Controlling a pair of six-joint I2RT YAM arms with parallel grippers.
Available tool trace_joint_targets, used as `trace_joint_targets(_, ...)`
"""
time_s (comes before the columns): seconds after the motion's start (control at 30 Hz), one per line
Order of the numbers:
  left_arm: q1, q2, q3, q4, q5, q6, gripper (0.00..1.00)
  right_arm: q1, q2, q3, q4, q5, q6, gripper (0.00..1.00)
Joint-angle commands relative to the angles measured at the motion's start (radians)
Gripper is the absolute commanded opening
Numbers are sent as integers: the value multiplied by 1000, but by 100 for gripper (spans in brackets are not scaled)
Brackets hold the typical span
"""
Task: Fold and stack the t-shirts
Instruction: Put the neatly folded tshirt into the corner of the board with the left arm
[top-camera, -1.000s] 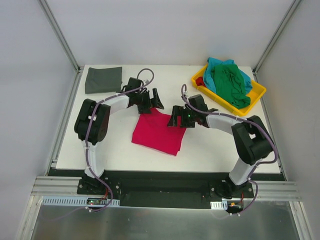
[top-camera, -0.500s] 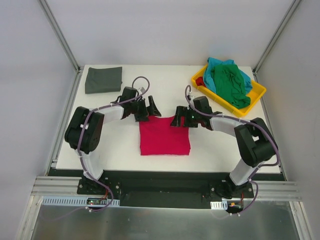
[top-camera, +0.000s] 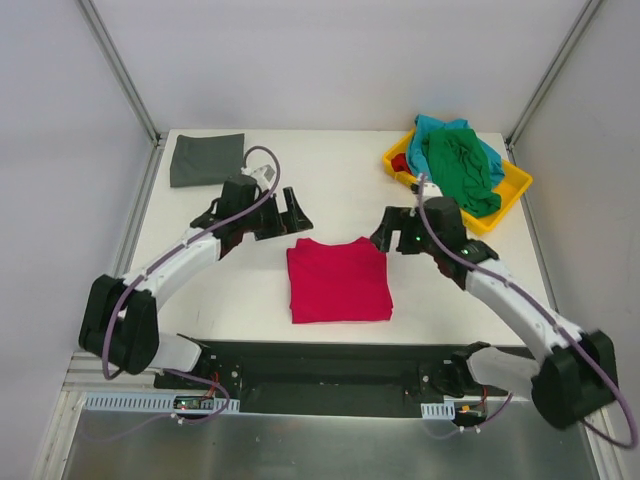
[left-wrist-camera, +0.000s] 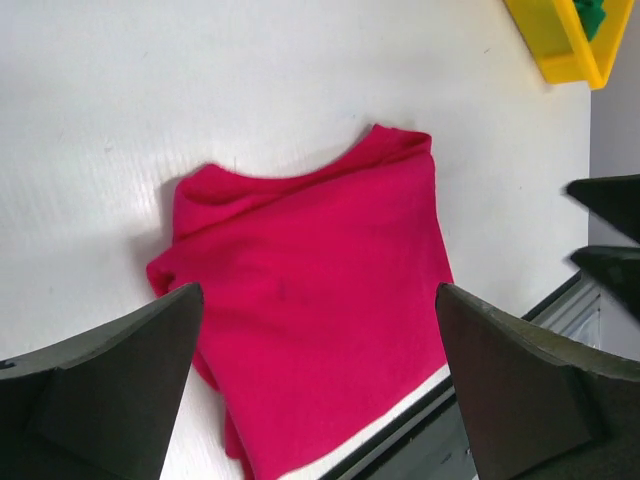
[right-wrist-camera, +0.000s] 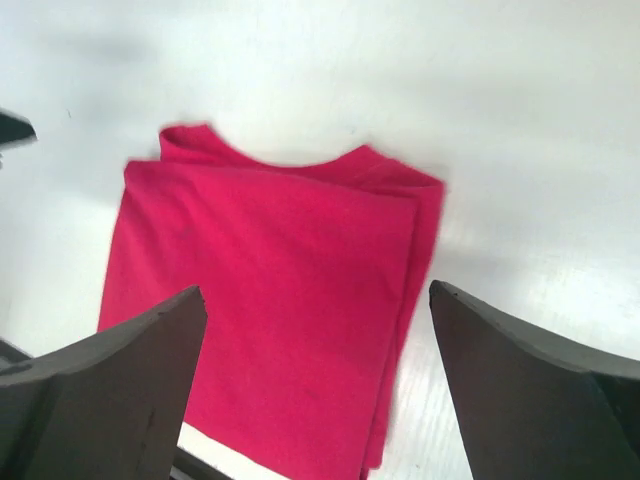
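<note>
Top external alone shows the dark grey t-shirt (top-camera: 207, 159), folded, far left.

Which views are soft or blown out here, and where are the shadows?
Top external: sharp, evenly lit, only faint shadows on the table. Left wrist: red t-shirt in focus, own jaws dark and blurred at the bottom corners. Right wrist: softer overall, shirt edges smeared, table nearly blown out white.

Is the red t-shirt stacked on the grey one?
No, the red t-shirt lies alone on the table; the grey t-shirt sits apart at its far left corner.
</note>
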Motion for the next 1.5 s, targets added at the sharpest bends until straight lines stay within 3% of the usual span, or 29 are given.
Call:
trace_joint_targets(0.0,2,-108,-142,-61,-47,-11,99,-9,-299,-135,-58,253,110,96)
trace_joint_targets(0.17,-28,-112,-279,-26,-88,-70,98,-12,-692,-405,-27,289,250,96)
trace_joint_targets(0.23,-44,-75,-278,-12,-97,-79,94,-12,-826,-517,42,261,300,96)
trace_joint_targets(0.33,-76,-17,-250,-12,-132,-86,89,-15,-926,-555,39,254,301,96)
trace_joint_targets(0.4,-94,23,-235,-12,-165,-100,86,-15,-932,-515,-34,266,290,96)
trace_joint_targets(0.5,-126,83,-218,-21,-168,-122,68,-14,-908,-486,-94,267,281,96)
trace_joint_targets(0.63,-218,155,-206,-65,-286,-165,56,-14,-868,-478,-95,254,281,96)
trace_joint_targets(0.77,-307,279,-111,-250,-474,-235,38,-14,-845,-482,-72,250,284,96)
trace_joint_targets(0.87,-372,393,0,-376,-557,-254,32,-14,-843,-490,-72,261,278,96)
trace_joint_targets(1.0,-380,480,81,-393,-536,-251,1,-14,-860,-490,-87,260,261,96)
trace_joint_targets(1.17,-383,461,158,-424,-681,-168,0,-14,-897,-506,-84,277,226,96)
trace_joint_targets(1.47,-320,382,380,-453,-991,235,0,-14,-966,-553,-68,212,92,96)
